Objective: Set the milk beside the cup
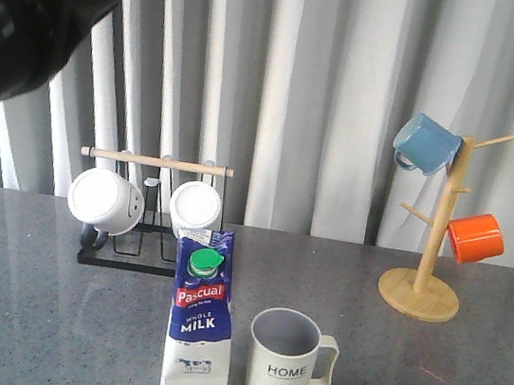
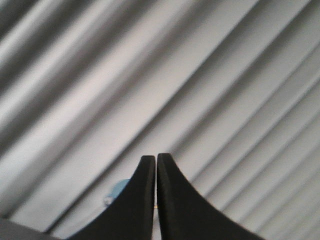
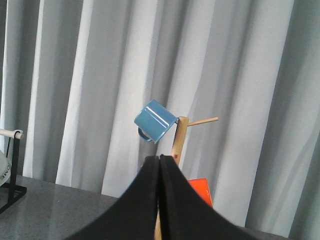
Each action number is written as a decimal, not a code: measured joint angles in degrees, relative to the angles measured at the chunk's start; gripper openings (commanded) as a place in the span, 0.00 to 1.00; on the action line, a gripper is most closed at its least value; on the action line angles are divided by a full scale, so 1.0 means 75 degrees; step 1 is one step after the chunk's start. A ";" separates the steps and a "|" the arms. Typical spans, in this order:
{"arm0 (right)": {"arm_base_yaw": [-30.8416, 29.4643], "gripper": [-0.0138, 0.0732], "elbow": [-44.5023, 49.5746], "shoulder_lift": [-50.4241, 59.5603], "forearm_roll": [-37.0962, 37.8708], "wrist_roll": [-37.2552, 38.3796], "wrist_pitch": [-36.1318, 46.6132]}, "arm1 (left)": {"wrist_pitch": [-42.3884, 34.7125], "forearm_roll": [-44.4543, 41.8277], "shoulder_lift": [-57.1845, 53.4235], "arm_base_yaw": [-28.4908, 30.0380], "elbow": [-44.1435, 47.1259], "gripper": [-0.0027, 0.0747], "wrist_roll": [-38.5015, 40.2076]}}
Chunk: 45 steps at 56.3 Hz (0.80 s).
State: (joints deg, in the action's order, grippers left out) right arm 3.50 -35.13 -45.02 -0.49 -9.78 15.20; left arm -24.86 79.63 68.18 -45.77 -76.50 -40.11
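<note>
The milk (image 1: 201, 324), a blue-and-white carton with a green cap, stands upright on the grey table near the front edge. Just to its right stands the cup (image 1: 284, 363), an off-white ribbed mug lettered "HOME", handle to the right; a small gap separates them. My left gripper (image 2: 156, 157) is shut with nothing between its fingers and faces the curtain. A dark part of the left arm (image 1: 28, 12) fills the front view's upper left corner, high above the table. My right gripper (image 3: 160, 158) is shut and empty, facing the wooden mug tree.
A black rack with a wooden bar (image 1: 158, 161) holds two white mugs (image 1: 105, 201) behind the milk. The wooden mug tree (image 1: 425, 274) at the back right carries a blue mug (image 1: 426, 145) and an orange mug (image 1: 475, 237). Grey curtains hang behind the table.
</note>
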 measured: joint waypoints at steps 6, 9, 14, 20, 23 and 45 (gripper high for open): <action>0.0000 0.15 0.0000 0.0000 0.0000 0.0000 0.0000 | 0.1854 -0.0959 -0.0057 0.0000 -0.0388 0.03 0.0607; 0.0000 0.15 0.0000 0.0000 0.0000 0.0000 0.0000 | 0.2762 -0.1583 -0.0093 0.0000 -0.0426 0.03 0.0714; 0.0000 0.15 0.0000 0.0000 0.0000 0.0000 0.0000 | 0.4745 -0.3343 -0.0136 -0.0045 -0.0368 0.03 0.0902; 0.0000 0.15 0.0000 0.0000 0.0000 0.0000 0.0000 | 0.6809 -0.5572 -0.0339 -0.0130 0.0193 0.03 0.1964; 0.0000 0.15 0.0000 0.0000 0.0000 0.0000 0.0000 | 0.7126 -0.6522 -0.0541 -0.0129 0.0727 0.03 0.2793; 0.0000 0.15 0.0000 0.0000 0.0000 0.0000 0.0000 | 0.2060 -0.8970 -0.4718 0.2128 0.7499 0.03 0.4270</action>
State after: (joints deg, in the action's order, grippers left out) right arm 3.50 -35.13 -45.02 -0.49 -9.78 15.20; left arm -9.41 12.35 32.80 -29.81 -20.25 -8.09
